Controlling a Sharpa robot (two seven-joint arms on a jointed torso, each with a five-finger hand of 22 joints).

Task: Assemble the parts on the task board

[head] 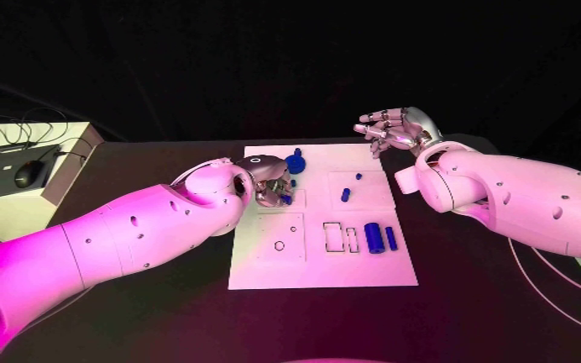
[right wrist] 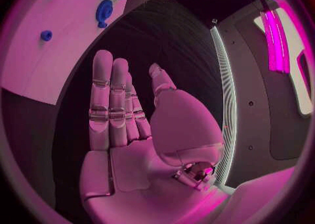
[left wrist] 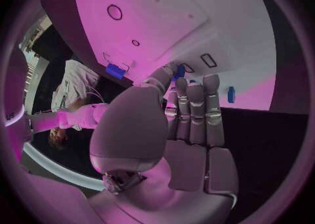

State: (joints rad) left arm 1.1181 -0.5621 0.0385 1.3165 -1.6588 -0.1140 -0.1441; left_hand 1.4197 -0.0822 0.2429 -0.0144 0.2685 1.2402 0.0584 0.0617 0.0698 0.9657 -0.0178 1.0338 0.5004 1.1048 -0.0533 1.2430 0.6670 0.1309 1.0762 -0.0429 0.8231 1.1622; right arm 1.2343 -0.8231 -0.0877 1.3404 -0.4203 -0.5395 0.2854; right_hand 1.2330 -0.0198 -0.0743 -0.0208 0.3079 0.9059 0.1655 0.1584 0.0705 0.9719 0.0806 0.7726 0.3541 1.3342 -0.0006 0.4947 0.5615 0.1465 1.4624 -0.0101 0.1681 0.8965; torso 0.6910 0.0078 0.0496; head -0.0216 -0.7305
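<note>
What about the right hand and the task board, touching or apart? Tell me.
Apart. The head view shows the right hand raised beyond the task board's far right corner, fingers spread, holding nothing.

Left arm (head: pixel 145 224) (low) blocks board's (head: pixel 363 270) left edge.

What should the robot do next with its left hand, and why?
Probably carry the blue part in the left hand to its place on the task board. The hand already holds it. The right hand is open, off the board.
</note>
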